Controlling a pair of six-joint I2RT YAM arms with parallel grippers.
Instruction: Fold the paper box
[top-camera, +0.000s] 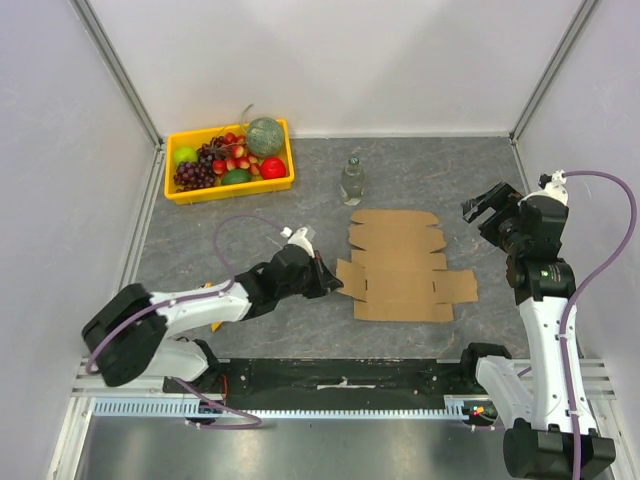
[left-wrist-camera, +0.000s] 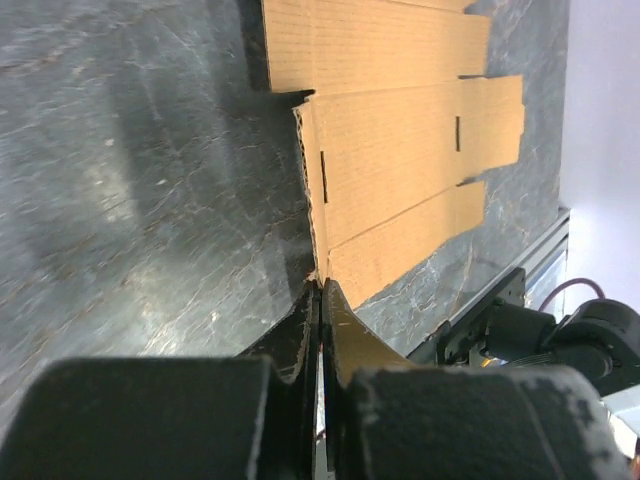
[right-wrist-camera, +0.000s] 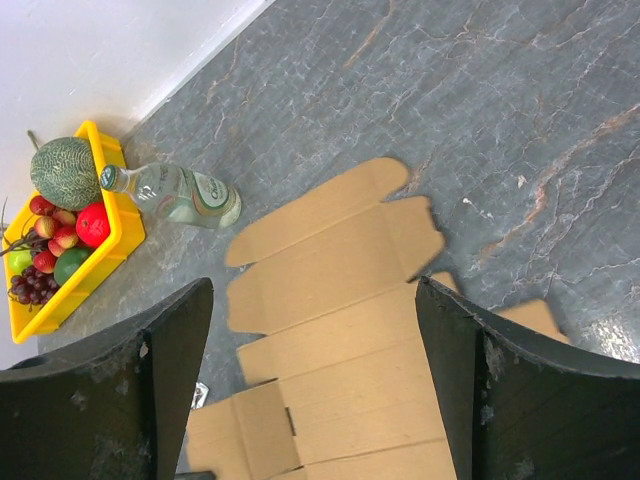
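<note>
Box (top-camera: 400, 270) is lying flat and unfolded in the middle of the table (top-camera: 200, 240), its flaps spread out. Stretching low across the table from its base, the left arm is holding the left end effector (top-camera: 334, 287) with fingers pressed together right at the sheet's left flap edge, though whether they are pinching the cardboard is not showing. Standing upright with its elbow high, the right arm is hanging the right end effector (top-camera: 487, 205) spread wide above the table, right of the box and apart from it.
</note>
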